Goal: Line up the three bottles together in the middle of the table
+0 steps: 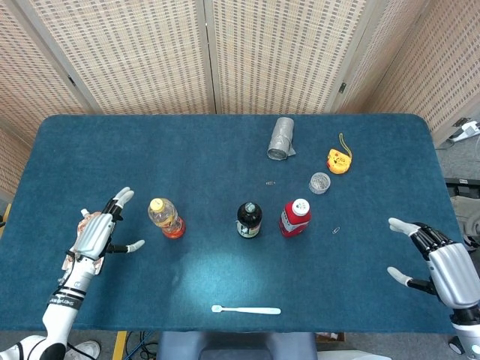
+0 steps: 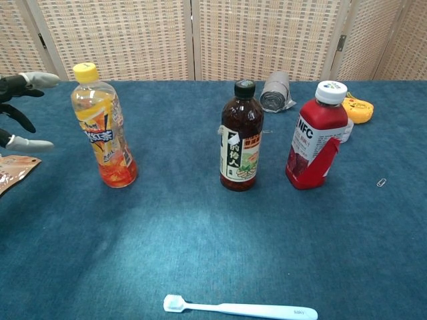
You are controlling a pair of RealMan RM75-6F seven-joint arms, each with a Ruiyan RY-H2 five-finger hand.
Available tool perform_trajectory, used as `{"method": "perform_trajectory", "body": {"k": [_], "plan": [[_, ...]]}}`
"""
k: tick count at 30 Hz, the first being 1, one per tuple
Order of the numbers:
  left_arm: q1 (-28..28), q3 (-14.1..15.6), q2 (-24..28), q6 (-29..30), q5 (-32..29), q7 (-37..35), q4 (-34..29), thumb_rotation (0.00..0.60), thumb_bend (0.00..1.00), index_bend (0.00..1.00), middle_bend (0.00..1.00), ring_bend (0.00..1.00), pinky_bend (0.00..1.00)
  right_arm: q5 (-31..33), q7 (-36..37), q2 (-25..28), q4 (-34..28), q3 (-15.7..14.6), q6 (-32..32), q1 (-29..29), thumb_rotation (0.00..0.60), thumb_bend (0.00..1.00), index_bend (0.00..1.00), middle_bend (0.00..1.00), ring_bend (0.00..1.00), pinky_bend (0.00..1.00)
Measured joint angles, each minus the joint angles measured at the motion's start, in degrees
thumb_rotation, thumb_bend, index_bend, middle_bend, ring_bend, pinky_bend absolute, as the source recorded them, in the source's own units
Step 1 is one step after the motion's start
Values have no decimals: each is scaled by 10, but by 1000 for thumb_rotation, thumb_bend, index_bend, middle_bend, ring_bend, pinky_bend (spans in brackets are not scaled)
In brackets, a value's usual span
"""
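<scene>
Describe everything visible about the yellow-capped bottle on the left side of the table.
The yellow-capped bottle is clear plastic with an orange and yellow wrap label bearing printed characters. Orange-red liquid fills only its lower part. It stands upright on the blue table, well left of the dark bottle and red bottle. Nothing touches it; the left hand, fingers spread, is beside it.

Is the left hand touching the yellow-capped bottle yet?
Apart. The head view shows bare table between the left hand and the yellow-capped bottle; its fingers are spread, holding nothing.
</scene>
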Motion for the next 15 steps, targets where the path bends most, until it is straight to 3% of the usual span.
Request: {"method": "perform_trajectory", "body": {"k": [7, 15], "plan": [[-34, -15, -2, -69, -48, -29, -13, 600, 65, 0, 0, 12, 306, 1, 28, -6, 19, 2, 1, -5, 600, 0, 233, 330, 270, 436], [-61, -21, -36, -86, -84, -15, 0, 600, 65, 0, 0, 11, 306, 1, 45, -4, 26, 5, -1, -8, 600, 0, 242, 332, 273, 436]]}}
